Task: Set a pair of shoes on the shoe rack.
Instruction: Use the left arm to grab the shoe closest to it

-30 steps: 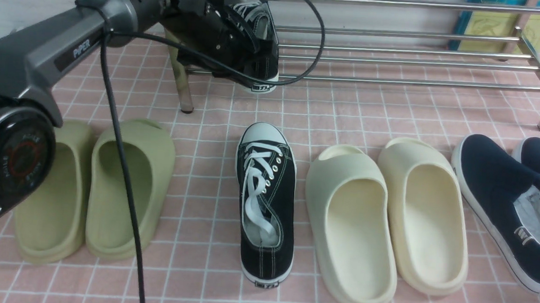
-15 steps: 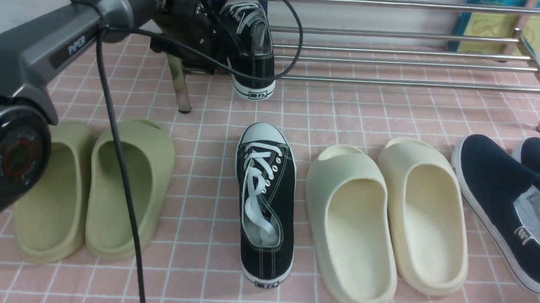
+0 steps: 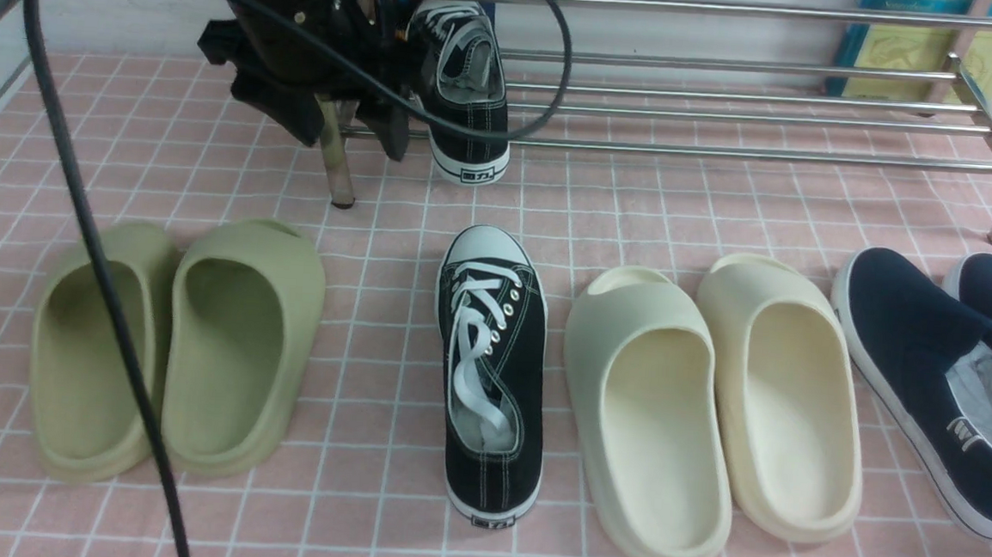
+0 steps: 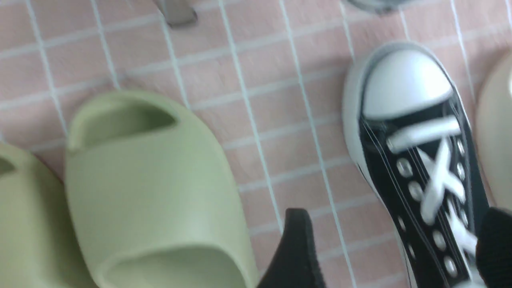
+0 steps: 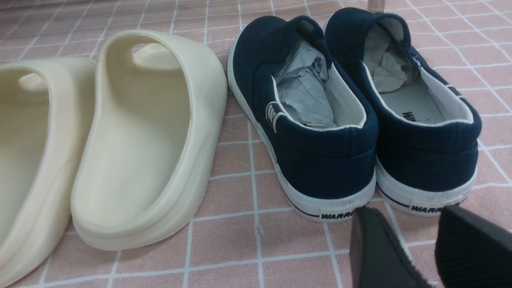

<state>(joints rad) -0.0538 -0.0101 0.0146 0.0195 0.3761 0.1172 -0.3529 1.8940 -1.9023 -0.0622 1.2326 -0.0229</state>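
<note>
Navy slip-ons [image 3: 914,338] cut by frame edge; shoe rack [image 3: 728,151] corner behind left arm [image 3: 288,25].

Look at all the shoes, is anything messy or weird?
One pair is split: one black canvas sneaker with white laces sits on the chrome metal-bar shoe rack, heel poking past the front bar; its twin lies on the pink tiled floor.

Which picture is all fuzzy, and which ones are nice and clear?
Left wrist view: fuzzy and smeared, so the black sneaker laces and the green slide look soft. Right wrist view: clear, down to the crumpled paper inside the navy slip-ons. Front view: clear too, with bright shine on the shoe rack bars.
</note>
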